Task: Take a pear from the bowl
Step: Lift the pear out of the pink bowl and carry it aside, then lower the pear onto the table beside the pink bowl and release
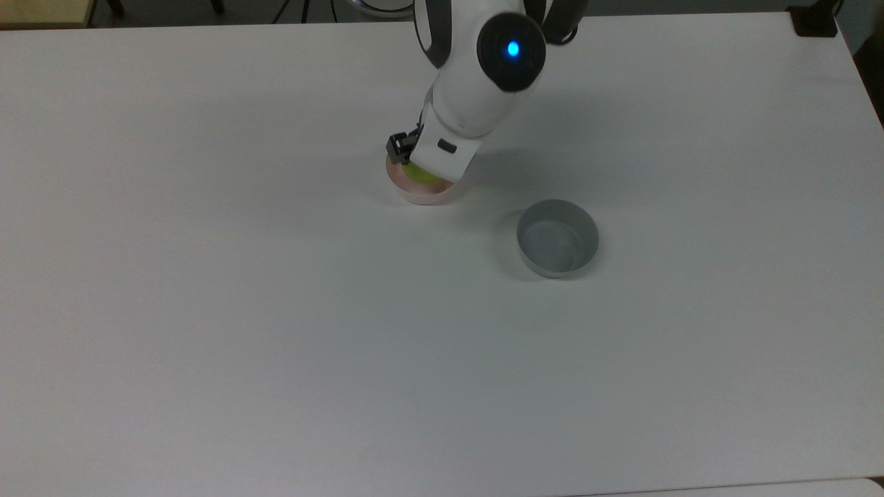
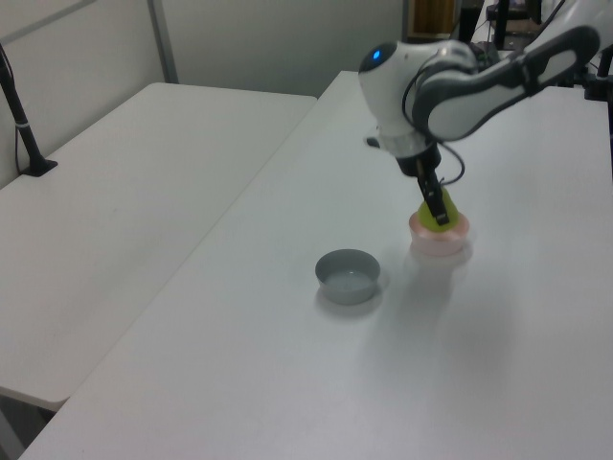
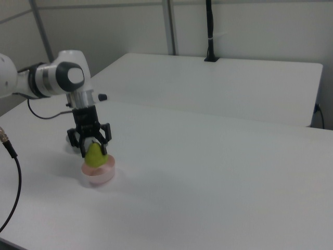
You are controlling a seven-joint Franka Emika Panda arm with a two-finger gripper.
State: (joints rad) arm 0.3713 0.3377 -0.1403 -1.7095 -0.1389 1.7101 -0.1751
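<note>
In the right view, the arm (image 3: pixel 49 78) reaches in from the right view's left and points its gripper (image 3: pixel 93 147) down at a tilt over the bowl (image 3: pixel 98 175). The two dark fingers (image 3: pixel 105 141) stand on either side of the pear (image 3: pixel 95 155) and press against it, so the gripper is clamped on the fruit. The pear is upright, narrow end up between the fingers, and its rounded base sits at about the level of the bowl's rim; whether it touches the bowl inside cannot be told. The bowl rests on the white table (image 3: pixel 218 177).

In the left view, the grey bowl (image 2: pixel 348 276) stands on the table (image 2: pixel 239 364) just right of the left view's middle, near the pink bowl (image 2: pixel 440 237) but apart from it. The pear (image 2: pixel 437 209) shows yellow-green above the pink rim, with the gripper (image 2: pixel 437 203) tilted down onto it from the arm (image 2: pixel 460 81) above.

In the top view, the pink bowl (image 1: pixel 419 190) lies left of the grey bowl (image 1: pixel 557 238), with bare table (image 1: pixel 276 345) between them. The arm's wrist (image 1: pixel 469 103) covers much of the pink bowl; a sliver of the pear (image 1: pixel 418 174) shows beneath it, and one finger (image 1: pixel 396 147) juts out at the bowl's far edge.
</note>
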